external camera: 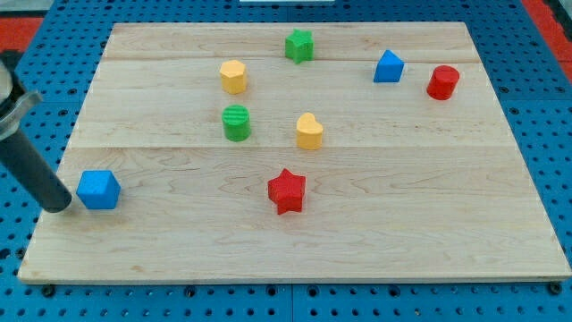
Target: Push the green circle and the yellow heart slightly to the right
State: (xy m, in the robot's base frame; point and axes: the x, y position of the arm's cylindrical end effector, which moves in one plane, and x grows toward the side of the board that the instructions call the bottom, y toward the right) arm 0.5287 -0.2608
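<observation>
1. Green circle [236,122] and yellow heart [309,131] sit side by side mid-board, apart, heart to the right.
2. My tip [59,205] is at the left edge, just beside the blue cube [98,190]. No pincer on this rod, nothing held.
3. Approach the circle from its left, push level.
4. Rightward room is open; red star [287,190] sits below the lane.

The dark rod enters from the far left edge of the frame, its pale metal mount showing at upper left, and slants down toward the right. My tip [61,203] sits low at the left of the frame, resting at the surface of the desk [295,255] near its left edge. No other part of the arm shows.
</observation>
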